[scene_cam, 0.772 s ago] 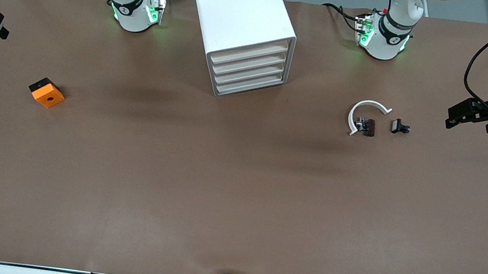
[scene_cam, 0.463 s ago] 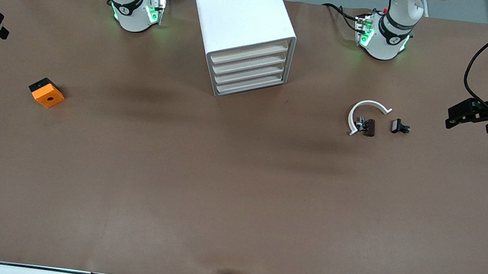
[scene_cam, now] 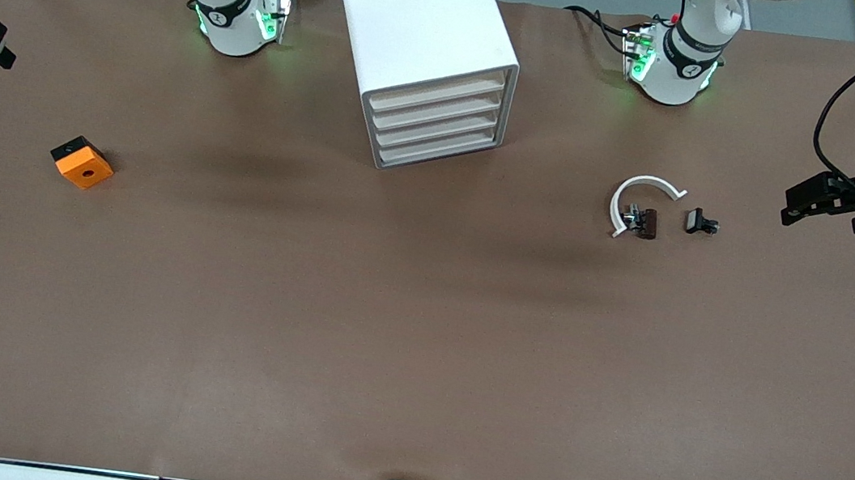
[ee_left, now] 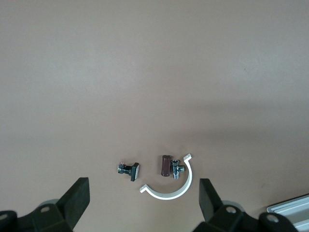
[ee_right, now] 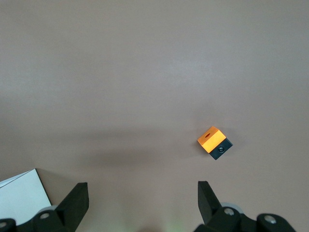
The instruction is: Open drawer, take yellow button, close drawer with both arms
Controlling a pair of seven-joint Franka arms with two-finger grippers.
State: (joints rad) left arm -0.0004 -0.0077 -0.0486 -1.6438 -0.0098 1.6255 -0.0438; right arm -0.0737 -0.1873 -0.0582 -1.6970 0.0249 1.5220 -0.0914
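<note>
Both the left gripper (ee_left: 145, 203) and right gripper (ee_right: 140, 203) are wide open and empty, so they may pull a lower drawer instead of the drawer (scene_cam: 436, 93)

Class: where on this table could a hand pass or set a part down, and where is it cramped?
Bare cloth runs from the orange block to the cabinet, and across the whole strip nearer the camera. Cramped: around the white clip and the small black part beside it.
</note>
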